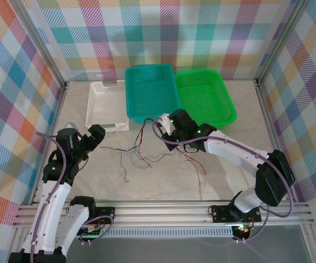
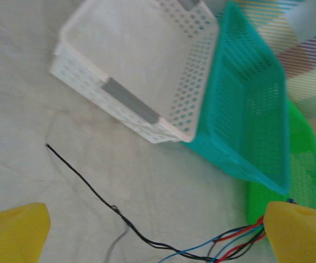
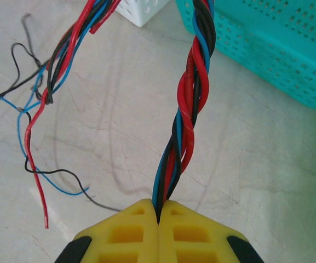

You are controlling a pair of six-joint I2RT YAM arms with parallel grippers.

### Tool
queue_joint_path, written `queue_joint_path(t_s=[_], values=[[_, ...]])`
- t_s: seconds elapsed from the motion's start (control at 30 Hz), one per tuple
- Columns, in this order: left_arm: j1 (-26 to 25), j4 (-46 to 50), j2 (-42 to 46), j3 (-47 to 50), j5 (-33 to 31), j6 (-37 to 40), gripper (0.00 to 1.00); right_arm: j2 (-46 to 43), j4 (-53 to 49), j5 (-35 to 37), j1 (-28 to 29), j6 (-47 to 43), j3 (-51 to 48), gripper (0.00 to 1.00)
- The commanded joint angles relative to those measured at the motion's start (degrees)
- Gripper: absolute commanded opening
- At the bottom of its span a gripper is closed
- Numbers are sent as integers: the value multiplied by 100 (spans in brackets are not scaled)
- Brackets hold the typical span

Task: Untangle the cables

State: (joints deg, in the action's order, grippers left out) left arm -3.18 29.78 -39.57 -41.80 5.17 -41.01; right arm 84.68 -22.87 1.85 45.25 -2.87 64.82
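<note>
Right pincer clamps the twisted cables; left pincer gapes empty. Pulling now could tighten the twist.

The pale marbled tabletop bears white, teal and green baskets side by side beyond the right gripper, and loose cables sprawling to its left.

You can't see where the cables end inside your right claw; above it they run off the top edge. Beyond your left claw, the green basket is blurred and cut off.
</note>
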Motion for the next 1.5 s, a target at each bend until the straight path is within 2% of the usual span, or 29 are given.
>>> queue_joint_path(t_s=[0.0, 0.13, 0.37, 0.6, 0.83, 1.03, 1.33, 1.47], values=[[18, -746, 36, 279, 896, -168, 100, -374, -104, -257, 97, -57, 96, 0], [-216, -1578, 45, 497, 1417, -383, 100, -531, -225, -421, 141, -55, 238, 0], [-1057, -2023, -147, 533, 1452, -152, 100, -658, -365, -707, 283, -53, 433, 0], [-1961, -1803, -531, 377, 1001, 371, 100, -690, -515, -892, 396, -69, 635, 0], [-2234, -1598, -514, 423, 570, 653, 99, -843, -544, -1221, 405, -31, 699, 0], [-2292, -1641, -681, 403, 617, 732, 85, -884, -615, -1410, 414, -53, 752, 0], [-2552, -1998, -727, 503, 569, 720, 55, -780, -709, -1531, 423, -93, 775, 0], [-2754, -2158, -817, 592, 515, 758, 53, -731, -717, -1649, 425, -90, 792, 0]])
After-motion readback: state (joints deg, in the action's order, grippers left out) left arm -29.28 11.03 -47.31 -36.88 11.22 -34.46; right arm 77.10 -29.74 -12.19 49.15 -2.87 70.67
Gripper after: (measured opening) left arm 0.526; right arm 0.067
